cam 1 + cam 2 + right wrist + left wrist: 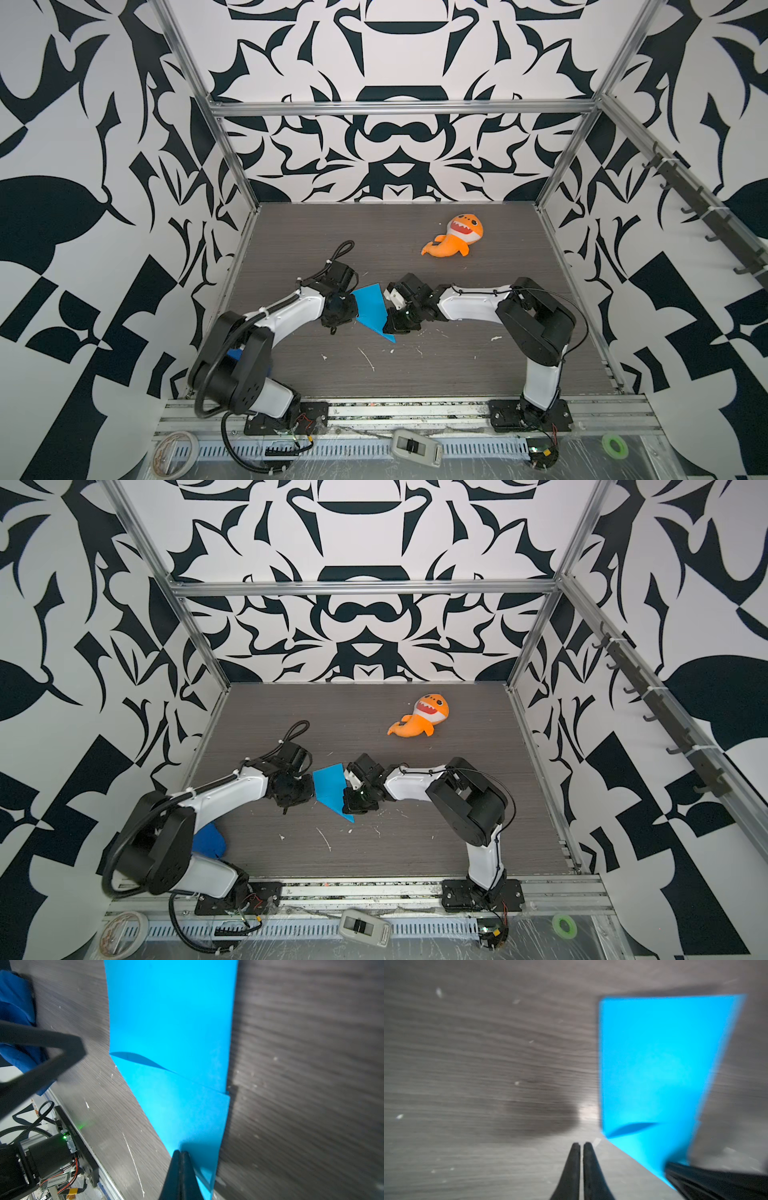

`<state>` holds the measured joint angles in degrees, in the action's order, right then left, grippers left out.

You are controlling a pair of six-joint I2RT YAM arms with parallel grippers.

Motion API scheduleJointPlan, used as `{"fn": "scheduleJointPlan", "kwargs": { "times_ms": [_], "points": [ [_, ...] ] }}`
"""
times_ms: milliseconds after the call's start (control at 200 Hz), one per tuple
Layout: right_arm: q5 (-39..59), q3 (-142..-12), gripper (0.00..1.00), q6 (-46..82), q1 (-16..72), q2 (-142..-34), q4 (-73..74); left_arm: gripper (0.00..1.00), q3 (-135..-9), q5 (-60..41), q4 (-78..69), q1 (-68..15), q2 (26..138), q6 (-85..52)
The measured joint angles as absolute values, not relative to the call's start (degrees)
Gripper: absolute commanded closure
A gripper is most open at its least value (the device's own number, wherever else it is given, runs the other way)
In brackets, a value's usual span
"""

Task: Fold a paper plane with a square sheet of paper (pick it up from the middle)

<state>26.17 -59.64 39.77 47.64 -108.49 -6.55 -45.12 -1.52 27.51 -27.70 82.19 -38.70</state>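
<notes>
We see the right jaws pinched shut on an edge of the folded blue paper (pixel 370 307); left jaws nearly closed, empty, the paper just beside them.

Bright even light, soft shadows; left wrist view motion-blurred, the square sheet of paper (pixel 654 1064) glary.

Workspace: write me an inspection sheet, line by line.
Surface: grey wood-grain tabletop, scuffed with white flecks.
Job's things: bright blue folded paper sheet between both arms, partly folded, one flap visible.
Clutter: orange shark plush toy at the back; dark blue object beneath left arm.
Grippers: left gripper jaws shut, empty, beside the paper; right gripper jaws shut on its edge.
Cables: black looped cable at left wrist.
Surroundings: black-and-white patterned walls, aluminium frame.
</notes>
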Motion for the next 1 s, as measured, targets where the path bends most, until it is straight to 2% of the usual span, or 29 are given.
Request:
{"fn": "scheduleJointPlan", "kwargs": {
  "times_ms": [165, 500, 705, 1000],
  "points": [
    [26.0, -60.2, 1.00, 37.9, 47.6, -108.6, -7.5, 0.86, -41.5, -8.5, 19.1, -29.5, 75.4, -42.1],
    [26.3, -61.8, 1.00, 27.0, 43.7, -108.6, -11.4, 0.81, -38.5, -14.9, 8.3, -30.3, 80.2, -48.7],
    [27.0, -62.1, 1.00, 25.8, 43.2, -108.9, -12.0, 0.87, -38.5, -17.5, 2.1, -30.3, 85.9, -51.0],
    [27.4, -62.1, 1.00, 26.3, 43.2, -109.0, -11.9, 0.90, -39.4, -17.1, 2.5, -30.3, 89.7, -50.7]
  ]
}}
